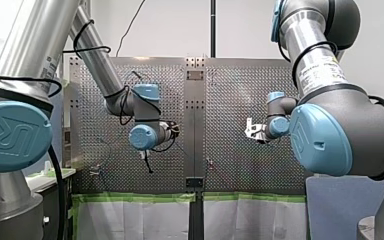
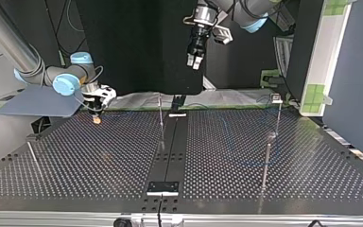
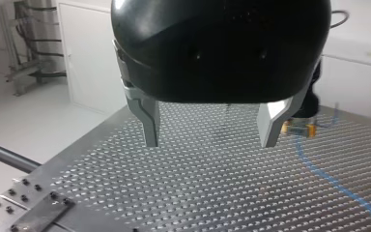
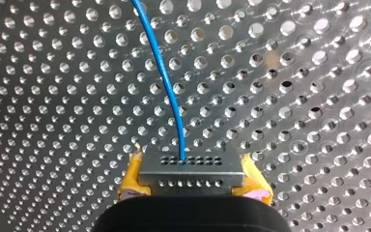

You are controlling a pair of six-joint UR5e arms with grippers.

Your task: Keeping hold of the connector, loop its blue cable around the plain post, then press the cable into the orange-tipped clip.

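In the right wrist view my right gripper (image 4: 193,186) is shut on a grey connector (image 4: 191,169), held between yellow pads (image 4: 131,179). Its blue cable (image 4: 166,82) runs ahead over the perforated table (image 4: 53,96). In the top view that gripper (image 2: 96,113) hangs just above the table at the far left. My left gripper (image 2: 194,61) hovers high over the middle, open and holding nothing. In the left wrist view its metal fingers (image 3: 149,121) stand wide apart. Beyond them are the other gripper's yellow pads (image 3: 299,129) and the blue cable (image 3: 338,183). A small red-tipped post (image 1: 210,162) stands near the board's middle.
Thin upright posts stand on the table in the top view: one near the middle (image 2: 161,118), two at the right (image 2: 266,163) (image 2: 278,118), one at the near left (image 2: 33,156). A black strip (image 2: 170,146) runs down the table's middle.
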